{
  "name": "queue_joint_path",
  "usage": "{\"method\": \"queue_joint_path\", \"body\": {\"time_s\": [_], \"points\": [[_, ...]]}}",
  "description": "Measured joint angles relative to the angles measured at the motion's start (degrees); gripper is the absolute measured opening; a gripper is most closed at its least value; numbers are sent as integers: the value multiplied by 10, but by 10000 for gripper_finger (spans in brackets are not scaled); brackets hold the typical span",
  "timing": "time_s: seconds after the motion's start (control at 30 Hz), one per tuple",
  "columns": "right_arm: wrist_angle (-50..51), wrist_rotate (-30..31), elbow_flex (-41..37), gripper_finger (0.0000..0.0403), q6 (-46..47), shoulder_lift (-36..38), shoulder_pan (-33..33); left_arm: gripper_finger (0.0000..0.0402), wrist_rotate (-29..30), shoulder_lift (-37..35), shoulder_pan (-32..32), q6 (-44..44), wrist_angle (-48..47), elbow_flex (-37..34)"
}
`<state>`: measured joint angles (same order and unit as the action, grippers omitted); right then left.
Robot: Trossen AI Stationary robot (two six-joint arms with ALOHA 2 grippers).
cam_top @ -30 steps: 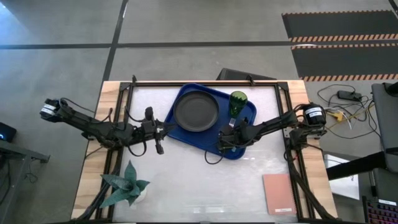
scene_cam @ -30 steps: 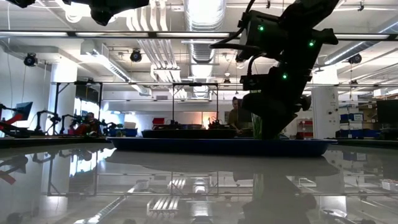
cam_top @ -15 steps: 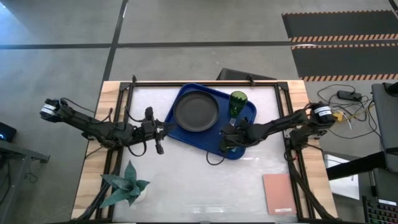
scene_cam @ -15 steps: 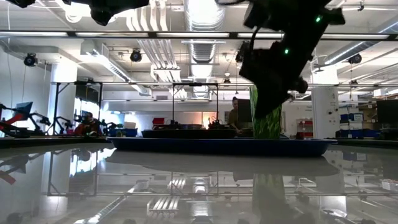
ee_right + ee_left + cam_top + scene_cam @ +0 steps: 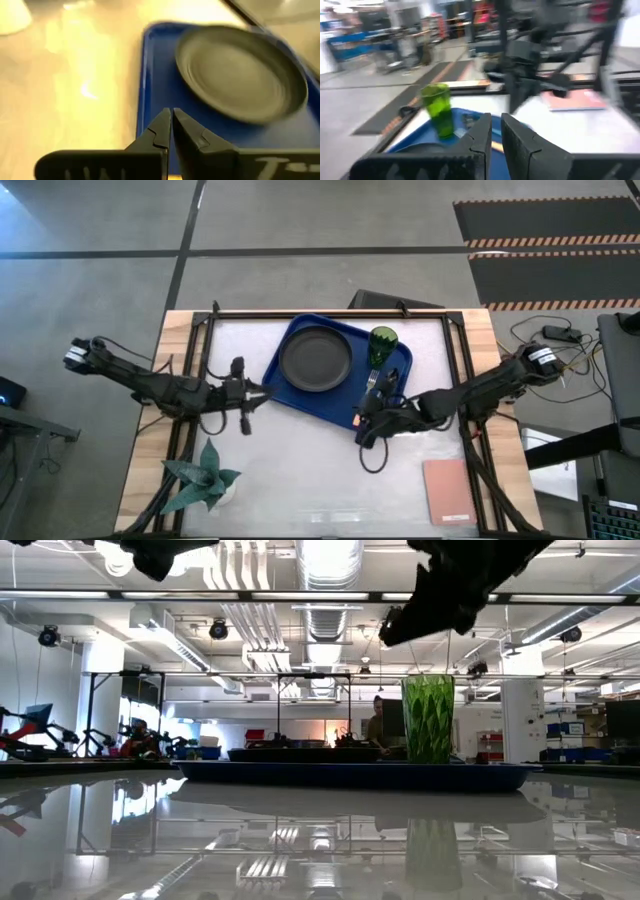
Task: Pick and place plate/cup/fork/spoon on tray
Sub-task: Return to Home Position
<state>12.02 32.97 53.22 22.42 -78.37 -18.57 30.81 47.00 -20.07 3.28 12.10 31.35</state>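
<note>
Right gripper (image 5: 366,427) rose above tray (image 5: 290,343) edge, shut.

Bright overhead light, mirror-like glare on the table (image 5: 300,840), motion-blurred wrist views.

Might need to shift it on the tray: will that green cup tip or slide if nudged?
The cup stands taller than it is wide, so a high nudge would probably tip it. Its faceted translucent wall looks like light plastic, likely sliding easily on the smooth blue tray.
</note>
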Motion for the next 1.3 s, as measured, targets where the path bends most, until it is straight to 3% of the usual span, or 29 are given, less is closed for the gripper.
{"method": "queue_joint_path", "body": {"time_s": [0.17, 0.47, 0.63, 0.83, 1.3], "points": [[-85, -36, -39, 8, -101, 37, 10, 24, -59, -66, -11, -15, -60, -31], [-203, -114, -160, 8, -190, 143, 62, 24, -58, -258, -10, -14, -59, -123], [-278, -185, -229, 8, -220, 200, 106, 24, -43, -358, -9, -13, -67, -157], [-302, -228, -282, 8, -242, 264, 144, 24, -37, -448, -9, -10, -71, -208], [-288, -230, -364, 8, -270, 419, 146, 24, -57, -457, -9, 4, -69, -251]]}}
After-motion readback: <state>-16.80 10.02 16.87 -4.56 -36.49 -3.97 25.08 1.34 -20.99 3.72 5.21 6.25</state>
